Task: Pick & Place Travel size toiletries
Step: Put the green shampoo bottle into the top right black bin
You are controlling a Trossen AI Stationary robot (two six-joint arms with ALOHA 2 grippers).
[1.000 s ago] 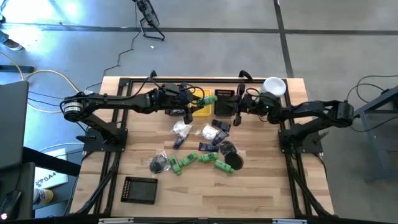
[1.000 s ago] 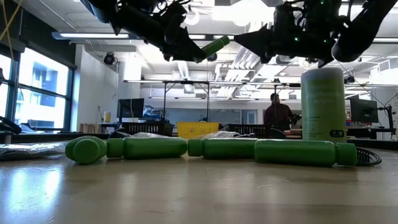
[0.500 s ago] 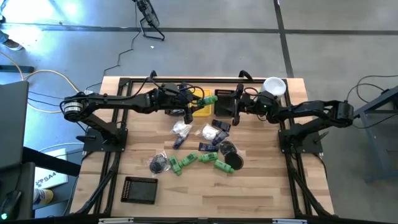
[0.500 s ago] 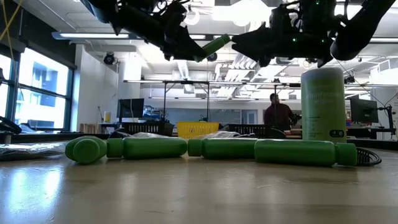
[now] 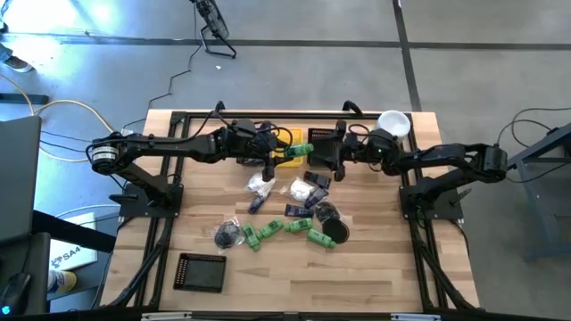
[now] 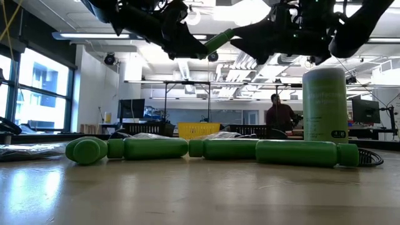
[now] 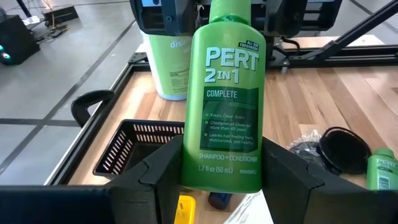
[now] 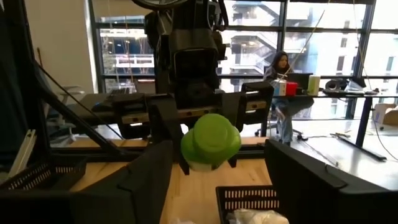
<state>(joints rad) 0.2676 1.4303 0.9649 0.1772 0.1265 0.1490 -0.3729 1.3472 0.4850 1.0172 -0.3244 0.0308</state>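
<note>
A bright green PERT bottle (image 7: 227,99) hangs in the air over the bins at the table's far middle, with my left gripper (image 7: 221,155) shut on its base end. Its cap (image 8: 211,140) points toward the table's right. My right gripper (image 5: 319,153) is open, a finger standing on either side of that cap; no touch shows. More toiletries lie on the wood: green bottles (image 5: 285,230), white packets (image 5: 303,189), dark tubes (image 5: 294,209) and black round pieces (image 5: 337,230). My left gripper pinches the bottle's lower body (image 7: 221,171), near its base, between its two fingers. The fingers come about level from the table's left, and the bottle runs on forward from them. It is lifted clear, its cap end (image 6: 226,36) tilted a little upward.
A black bin (image 5: 323,135) and a yellow bin (image 5: 287,160) stand under the grippers at the far edge. The big pale-green cylinder with a white lid (image 5: 393,123) stands far right. Another black bin (image 5: 201,272) sits near left. A person (image 6: 278,115) is in the room behind.
My right gripper has opened and tipped upward, so its fingers now flank the bottle's cap. My left gripper has turned slightly in place, swinging the bottle's cap end a little toward the right gripper.
</note>
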